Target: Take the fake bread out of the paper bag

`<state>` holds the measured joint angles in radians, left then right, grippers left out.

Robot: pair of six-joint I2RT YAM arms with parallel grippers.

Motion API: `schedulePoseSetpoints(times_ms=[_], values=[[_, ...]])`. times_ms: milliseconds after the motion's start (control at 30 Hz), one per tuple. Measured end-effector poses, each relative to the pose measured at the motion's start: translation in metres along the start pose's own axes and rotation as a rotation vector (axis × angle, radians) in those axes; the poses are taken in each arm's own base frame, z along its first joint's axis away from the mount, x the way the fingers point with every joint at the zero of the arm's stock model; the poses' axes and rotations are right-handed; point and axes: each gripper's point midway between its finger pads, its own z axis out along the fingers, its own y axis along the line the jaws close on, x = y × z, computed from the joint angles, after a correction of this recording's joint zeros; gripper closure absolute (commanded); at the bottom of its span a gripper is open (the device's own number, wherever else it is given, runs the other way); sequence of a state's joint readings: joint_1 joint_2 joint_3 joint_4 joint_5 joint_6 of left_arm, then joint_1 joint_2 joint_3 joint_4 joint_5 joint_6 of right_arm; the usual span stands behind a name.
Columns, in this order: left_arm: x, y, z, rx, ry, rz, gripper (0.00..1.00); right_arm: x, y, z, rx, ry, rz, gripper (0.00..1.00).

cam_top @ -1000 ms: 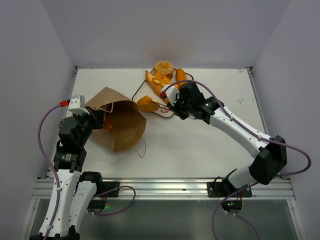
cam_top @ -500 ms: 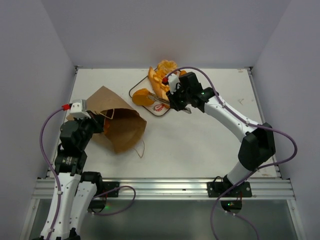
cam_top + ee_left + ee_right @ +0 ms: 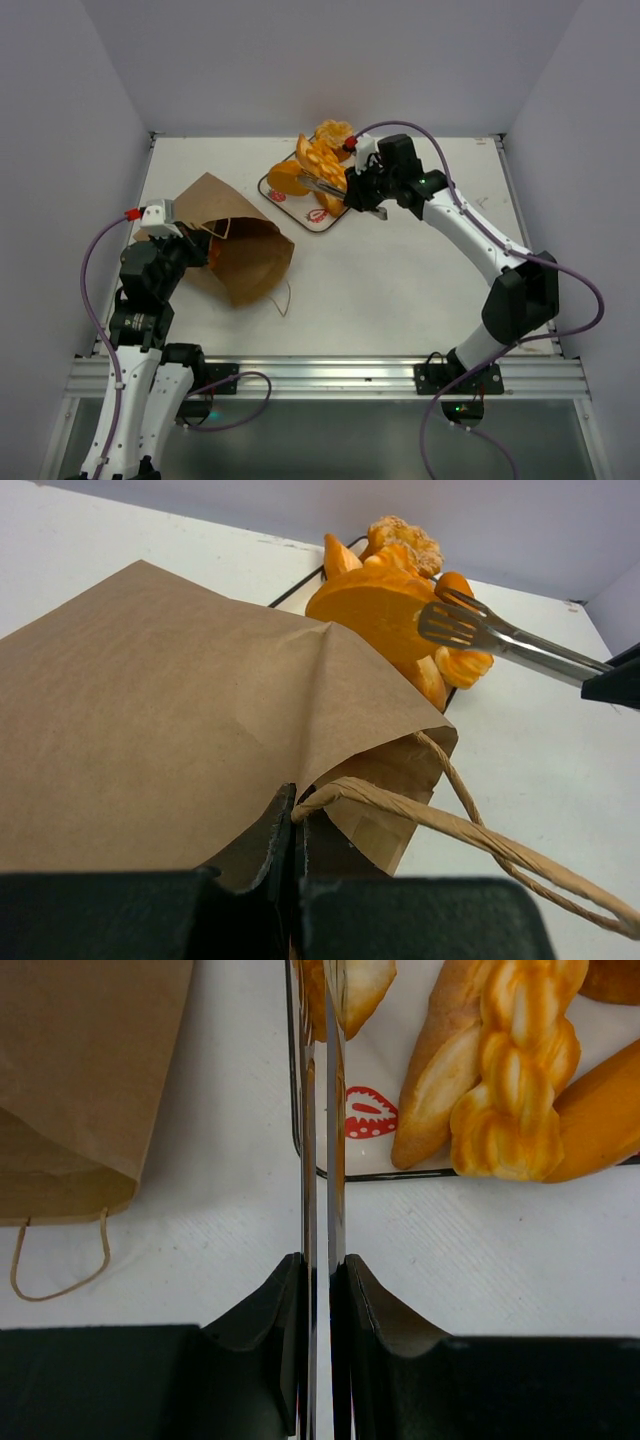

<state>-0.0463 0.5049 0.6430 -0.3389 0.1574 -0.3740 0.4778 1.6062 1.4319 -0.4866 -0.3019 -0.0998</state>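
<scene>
- R gripper (image 3: 318, 1285) clamps tongs (image 3: 318, 1160), tips at bread (image 3: 370, 605): set it low inside tray (image 3: 450, 1174), then ease off.
- L gripper (image 3: 295, 825) pinches bag (image 3: 150, 700) edge; hold it steady.

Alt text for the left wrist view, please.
The left pincer pinches the rim of a brown kraft paper bag lying on the white table, its cord handle looping out. Behind it, metal tongs hold a glossy orange toy bread piece by other bread pieces.

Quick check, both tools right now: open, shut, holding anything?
Left tool: shut on the brown kraft paper bag, at its mouth edge.
Right tool: shut on slim metal tongs, which pinch an orange toy bread piece.
</scene>
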Motion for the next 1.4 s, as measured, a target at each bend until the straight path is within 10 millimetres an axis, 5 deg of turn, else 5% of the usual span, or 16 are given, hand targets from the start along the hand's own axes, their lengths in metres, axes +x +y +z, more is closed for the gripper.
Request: schedulePoseSetpoints(times_ms=[133, 400, 600, 767, 1000, 1400], values=[[0.0, -0.001, 0.0, 0.005, 0.002, 0.0, 1.0, 0.005, 0.003, 0.016, -0.029, 0.011, 0.042, 1.0], [0.002, -0.002, 0.0, 0.01, 0.006, -0.001, 1.0, 0.045, -0.008, 0.048, -0.011, 0.105, 0.092, 0.98], [0.003, -0.003, 0.0, 0.017, 0.01, -0.003, 1.0, 0.045, -0.014, 0.049, 0.001, 0.093, 0.096, 0.72], [0.003, -0.003, 0.0, 0.02, 0.01, -0.005, 1.0, 0.047, -0.018, 0.048, 0.005, 0.095, 0.098, 0.62], [0.006, -0.01, 0.001, 0.06, 0.023, -0.004, 1.0, 0.04, -0.033, 0.035, 0.033, 0.07, 0.115, 0.61], [0.043, -0.022, 0.009, 0.18, 0.158, -0.008, 1.0, 0.01, -0.022, -0.004, 0.011, -0.04, 0.064, 0.62]])
